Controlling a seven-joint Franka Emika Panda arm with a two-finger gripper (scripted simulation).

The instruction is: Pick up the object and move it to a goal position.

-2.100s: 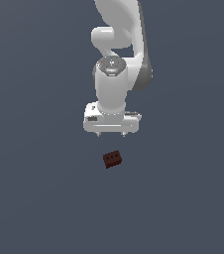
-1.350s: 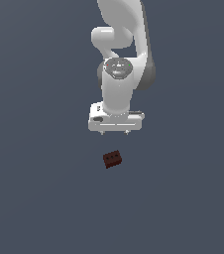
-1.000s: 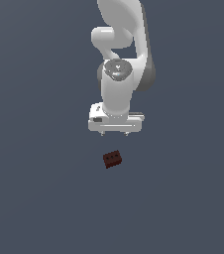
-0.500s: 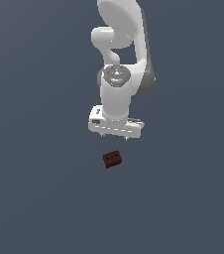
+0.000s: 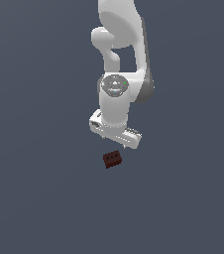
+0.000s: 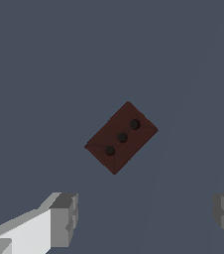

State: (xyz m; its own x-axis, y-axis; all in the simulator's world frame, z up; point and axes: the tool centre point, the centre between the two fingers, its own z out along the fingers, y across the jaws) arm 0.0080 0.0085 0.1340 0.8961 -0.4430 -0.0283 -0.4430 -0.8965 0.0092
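Observation:
The object (image 5: 112, 158) is a small dark reddish-brown block with three dark round spots on its top face. It lies on the grey floor just below my gripper (image 5: 117, 144) in the exterior view. The gripper hangs above the block without touching it, and its hand is turned at an angle. In the wrist view the block (image 6: 121, 137) lies diagonally, ahead of the gripper (image 6: 146, 214). The two fingertips (image 6: 64, 218) stand wide apart and hold nothing. The gripper is open.
The white arm (image 5: 121, 59) rises behind the gripper in the exterior view. The plain grey floor (image 5: 39, 198) stretches all around, and no other object shows.
The gripper has come down a little toward the block and its hand has turned from level to slanted. The block has not moved.

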